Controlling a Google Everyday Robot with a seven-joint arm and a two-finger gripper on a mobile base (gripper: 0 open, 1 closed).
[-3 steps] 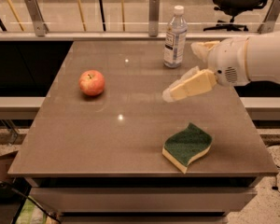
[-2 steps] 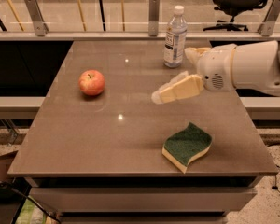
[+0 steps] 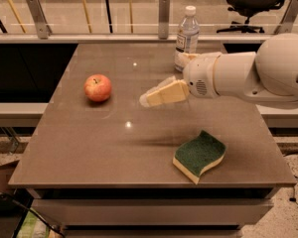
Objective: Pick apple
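Observation:
The apple (image 3: pixel 98 88) is small, round and red with yellowish patches and a short dark stem. It sits on the brown table (image 3: pixel 79 143) at the left of the middle. My gripper (image 3: pixel 145 99) has cream fingers and hangs above the table's centre, on a white arm that reaches in from the right. It points left toward the apple, with a gap of bare table between them. It holds nothing.
A green and yellow sponge (image 3: pixel 199 155) lies at the front right of the table. A clear water bottle (image 3: pixel 186 36) stands at the back, partly behind my arm. A glass railing runs behind the table. A black office chair (image 3: pixel 253 1) stands far back right.
My arm and gripper have moved left across the table, from the right side to the centre, closer to the apple. The apple, sponge and bottle have not moved.

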